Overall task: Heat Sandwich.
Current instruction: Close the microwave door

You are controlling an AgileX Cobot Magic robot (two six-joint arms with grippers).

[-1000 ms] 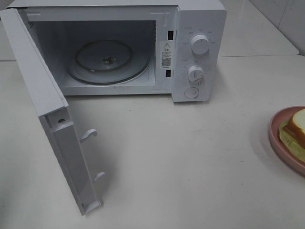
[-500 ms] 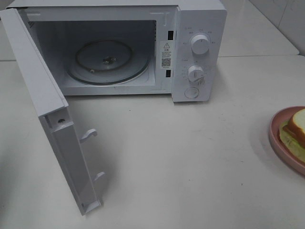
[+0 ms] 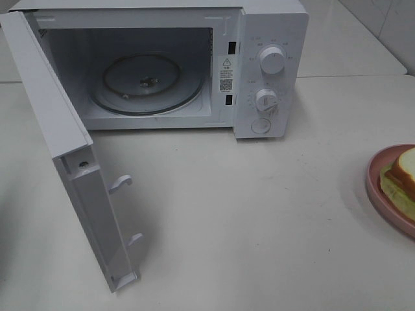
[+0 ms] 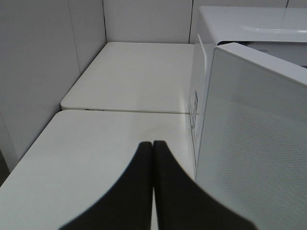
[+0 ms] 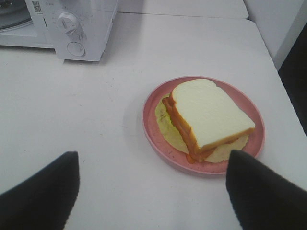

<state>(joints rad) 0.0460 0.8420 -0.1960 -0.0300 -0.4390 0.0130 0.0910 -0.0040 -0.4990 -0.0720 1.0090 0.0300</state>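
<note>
Where round pink plate sits, square sandwich rests.

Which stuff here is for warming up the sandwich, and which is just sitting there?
For the job:
- sandwich
- pink plate under it
- microwave, door open
- glass turntable inside

Just there:
- white table
- second table behind
</note>
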